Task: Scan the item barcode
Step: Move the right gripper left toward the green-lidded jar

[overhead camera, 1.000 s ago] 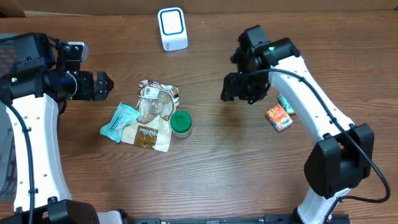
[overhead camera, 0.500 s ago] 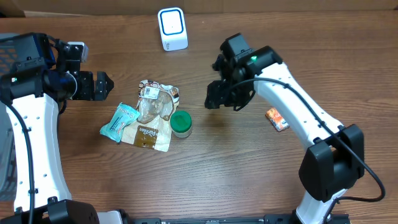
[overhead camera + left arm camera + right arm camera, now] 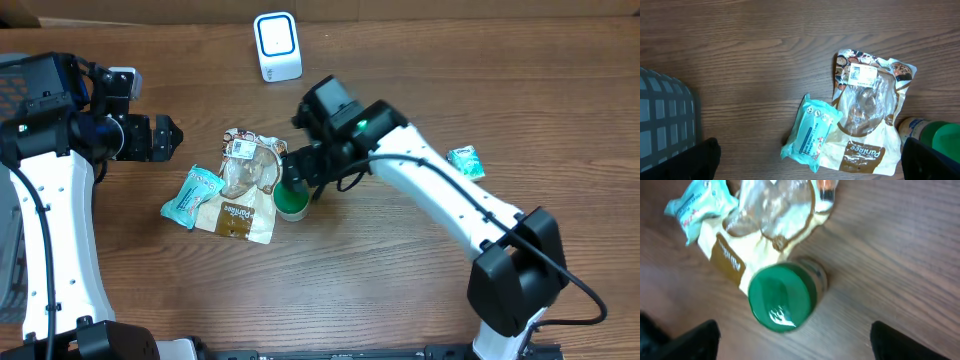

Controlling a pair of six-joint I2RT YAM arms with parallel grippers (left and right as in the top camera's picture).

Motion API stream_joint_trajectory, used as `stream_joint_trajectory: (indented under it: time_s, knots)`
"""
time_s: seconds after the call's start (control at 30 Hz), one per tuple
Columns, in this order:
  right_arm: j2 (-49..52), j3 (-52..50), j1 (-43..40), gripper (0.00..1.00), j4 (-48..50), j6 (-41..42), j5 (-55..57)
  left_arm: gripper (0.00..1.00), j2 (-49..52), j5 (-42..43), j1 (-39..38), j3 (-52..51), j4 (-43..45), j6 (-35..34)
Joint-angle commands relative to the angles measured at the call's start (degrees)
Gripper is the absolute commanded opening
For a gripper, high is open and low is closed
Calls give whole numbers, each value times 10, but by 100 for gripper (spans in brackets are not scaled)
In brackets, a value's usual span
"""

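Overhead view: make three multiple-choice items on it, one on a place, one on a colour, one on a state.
1. The white box-shaped scanner stands: A at the picture's top edge; B at the bottom edge; C in the middle.
2. The lid of the round plastic jar is: A red; B green; C white.
3. The right gripper is: A shut on the jar; B open over the jar; C shut on a packet.
Answers: 1 A, it stands up top, apart from the items; 2 B, green in both views; 3 B, its fingers stand wide apart, gripping nothing.
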Motion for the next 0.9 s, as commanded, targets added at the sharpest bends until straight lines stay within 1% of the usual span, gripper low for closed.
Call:
stream_joint_trajectory:
  time_s: [0.0, 0.1, 0.3, 0.37, 0.53, 0.8, 0.83, 0.87]
  knots:
    - [-9, -2, 21, 99, 21, -9, 96, 99, -3, 7, 0, 13, 0, 8]
    - [1, -2, 34, 100, 45, -33, 103, 100, -3, 7, 0, 13, 0, 8]
    - [37, -2, 51, 100, 54, -29, 102, 100, -3, 7, -1, 13, 0, 8]
    - [48, -2, 61, 100, 58, -15, 110, 100, -3, 7, 0, 13, 0, 8]
    - [81, -2, 88, 100, 60, 47, 175, 99, -3, 7, 0, 13, 0, 8]
    - [111, -2, 104, 100, 49, 81, 217, 99, -3, 7, -1, 13, 0, 8]
    - [111, -2, 104, 99, 48, 81, 218, 99, -3, 7, 0, 13, 0, 8]
    - [111, -2, 104, 95, 48, 81, 220, 100, -3, 7, 0, 13, 0, 8]
